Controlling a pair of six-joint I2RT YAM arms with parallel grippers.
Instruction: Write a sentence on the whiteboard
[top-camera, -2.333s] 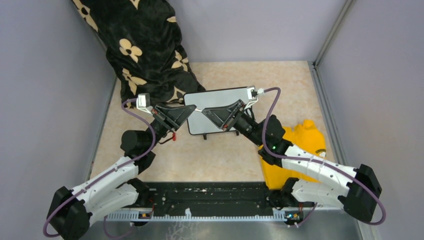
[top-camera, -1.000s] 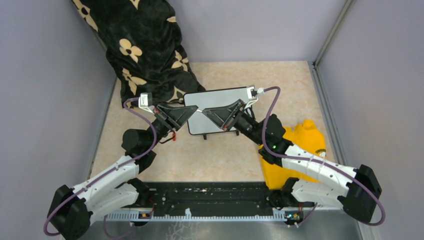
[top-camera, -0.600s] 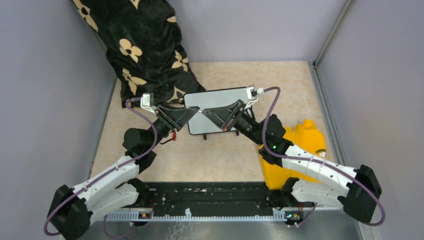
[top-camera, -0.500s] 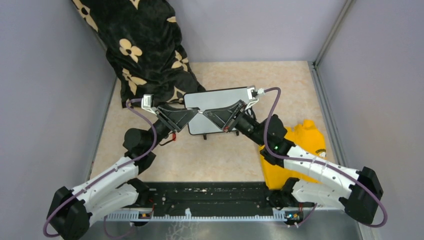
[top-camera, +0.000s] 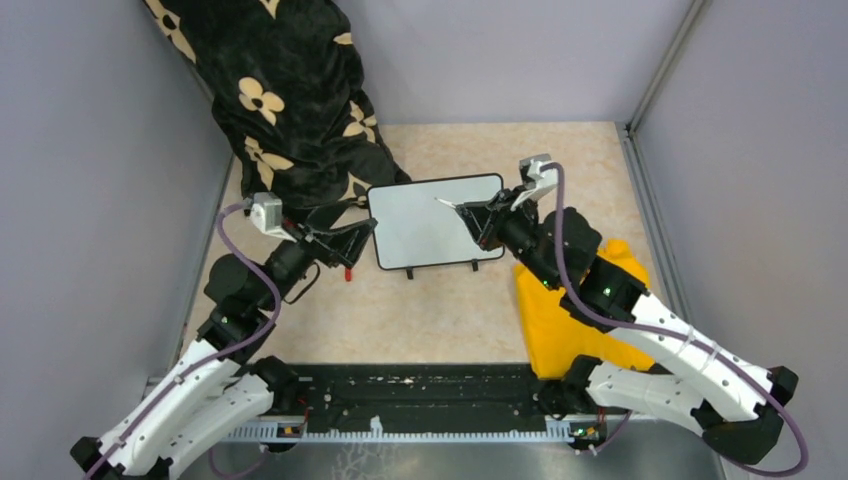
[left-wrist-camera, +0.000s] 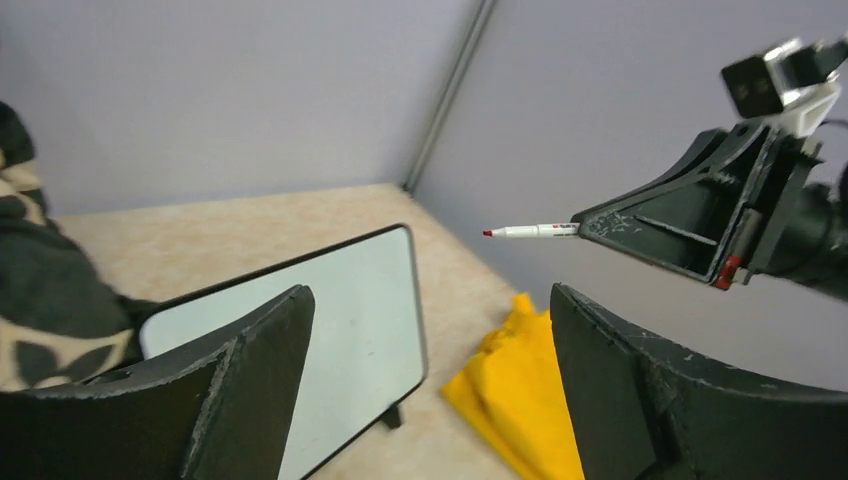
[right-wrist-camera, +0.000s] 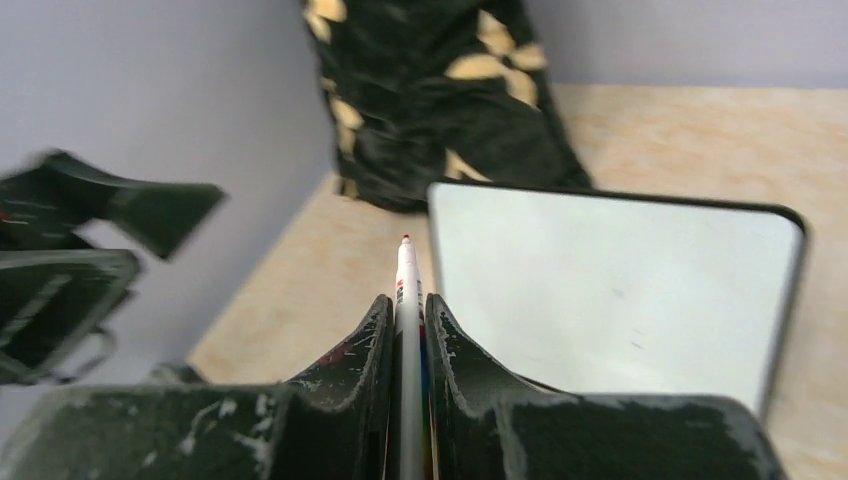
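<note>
The whiteboard (top-camera: 425, 235) stands on short black feet in the middle of the table, its white face blank; no sentence is in view. My right gripper (top-camera: 468, 211) hovers above the board's right half, shut on a white marker (top-camera: 447, 203) whose red tip points left. In the right wrist view the marker (right-wrist-camera: 405, 285) juts out between the fingers of the right gripper (right-wrist-camera: 407, 312), beside the whiteboard (right-wrist-camera: 620, 290). My left gripper (top-camera: 358, 240) is open just off the board's left edge. Its wrist view shows nothing in the left gripper (left-wrist-camera: 430, 385), with the whiteboard (left-wrist-camera: 340, 310) and marker (left-wrist-camera: 530, 231) beyond.
A black cloth with cream flowers (top-camera: 290, 100) is heaped at the back left, touching the board's corner. A yellow cloth (top-camera: 570, 320) lies on the table under the right arm. Grey walls enclose three sides.
Both grippers met over the board's left part before. My left gripper has opened and drawn back to the left. The right gripper has swung right, keeping the marker.
</note>
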